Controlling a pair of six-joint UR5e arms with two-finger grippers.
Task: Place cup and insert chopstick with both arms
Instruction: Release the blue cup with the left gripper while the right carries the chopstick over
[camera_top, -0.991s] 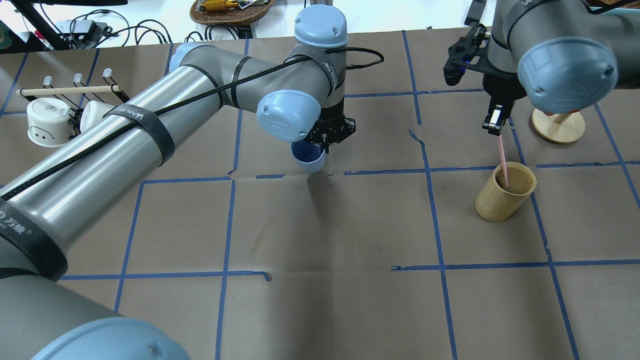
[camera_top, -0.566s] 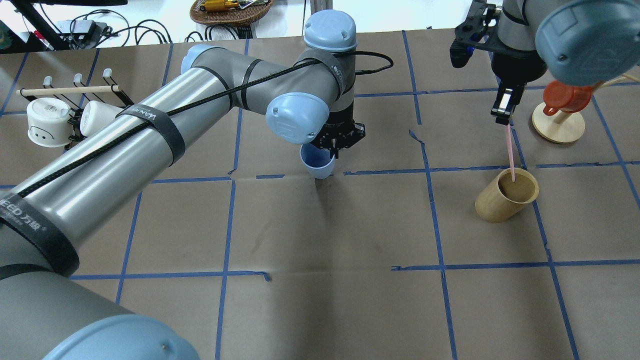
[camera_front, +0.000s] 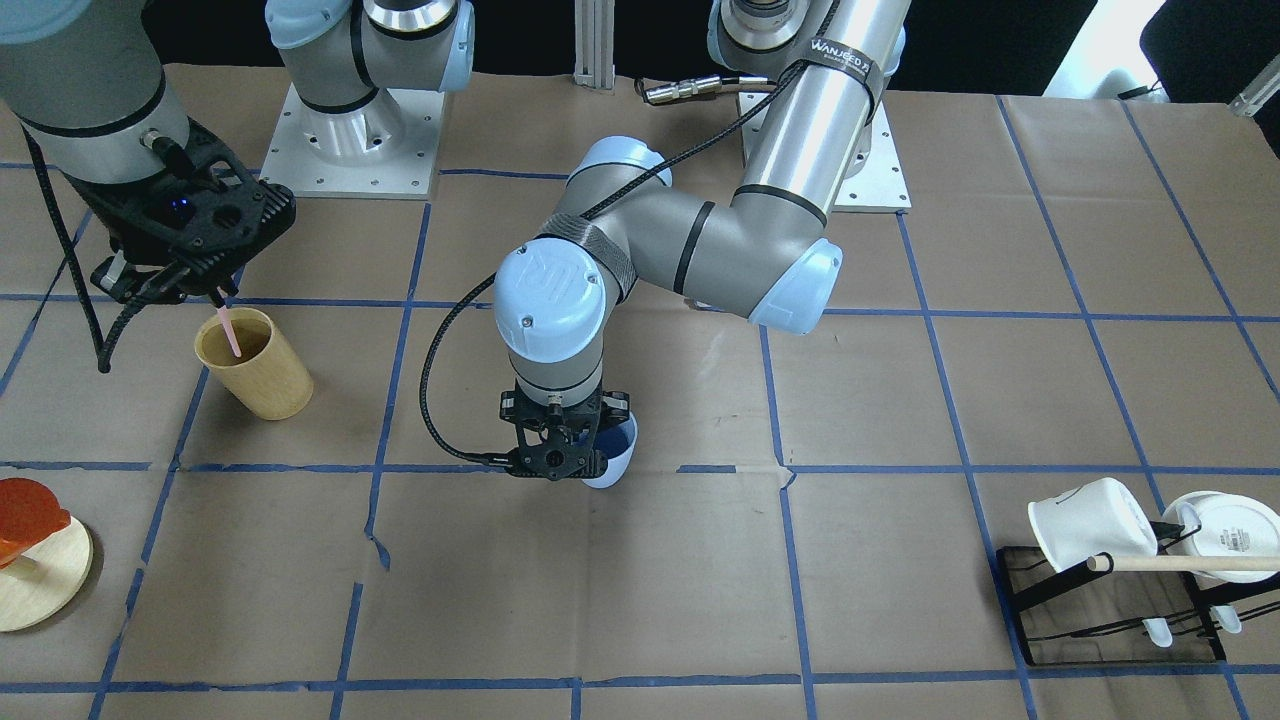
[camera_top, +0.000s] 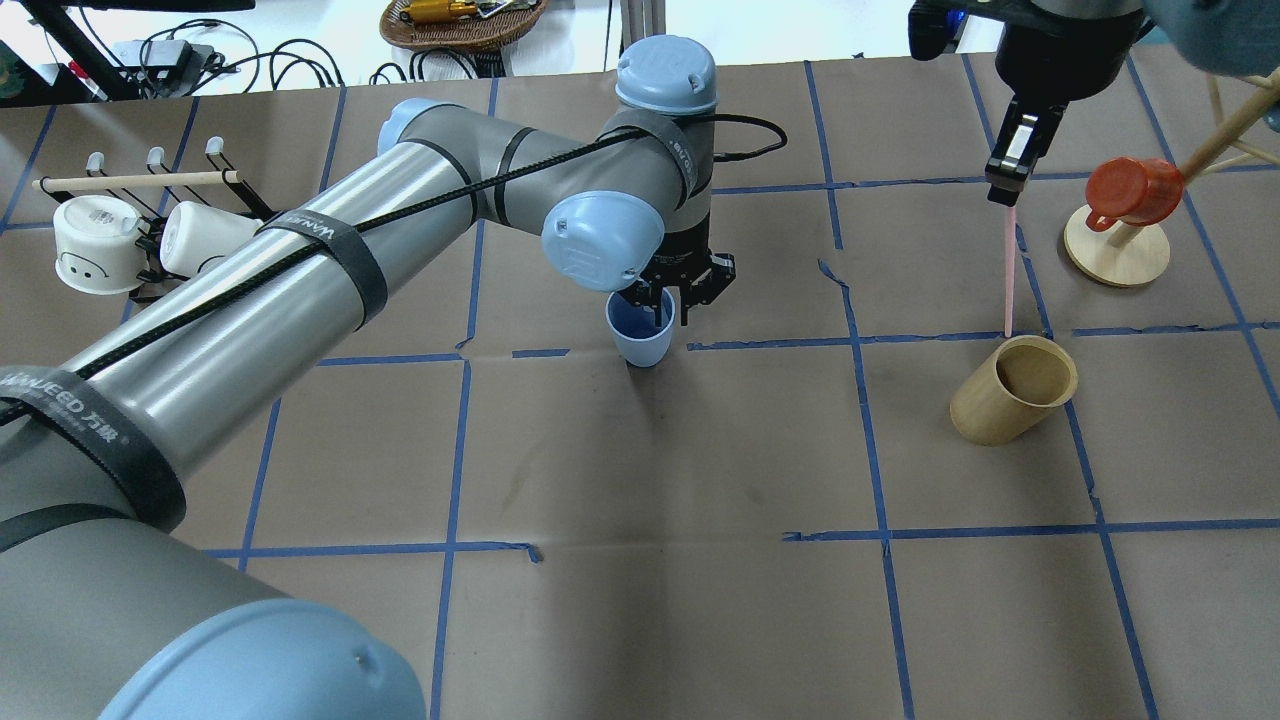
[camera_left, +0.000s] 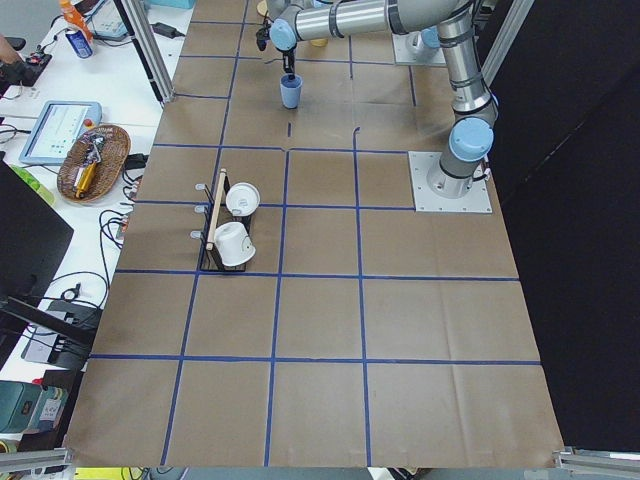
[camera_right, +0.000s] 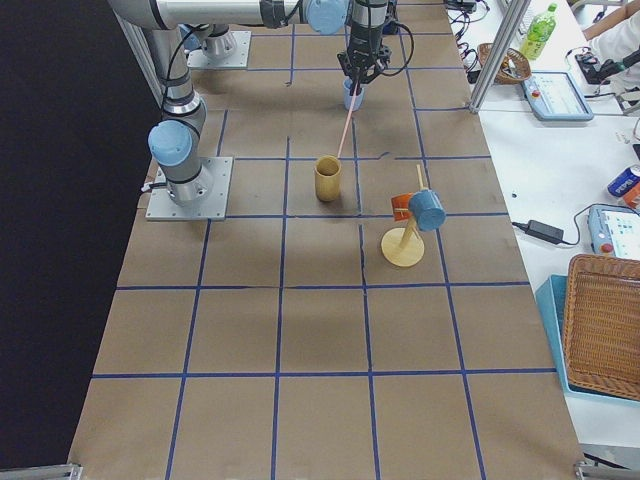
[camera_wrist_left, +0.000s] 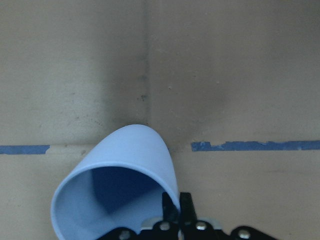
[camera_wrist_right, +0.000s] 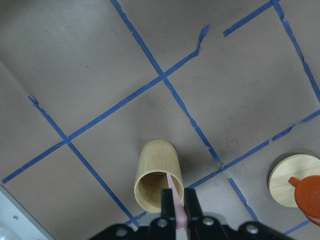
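The light-blue cup stands upright near a blue tape line at mid table; it also shows in the front view. My left gripper is just opening at the cup's rim, one finger inside, as the left wrist view shows. I cannot tell whether the cup's base touches the table. My right gripper is shut on the top of the pale-pink chopstick, which hangs down. Its lower tip is at the far rim of the tan wooden cylinder. The right wrist view shows the chopstick over the cylinder's mouth.
A black rack with two white mugs and a wooden rod stands at the far left. A red cup hangs on a wooden stand with a round base at the far right, close to my right arm.
My right gripper has risen and drawn the chopstick up out of the wooden cylinder. My left gripper has moved a little to the right with the cup, which now stands more upright.
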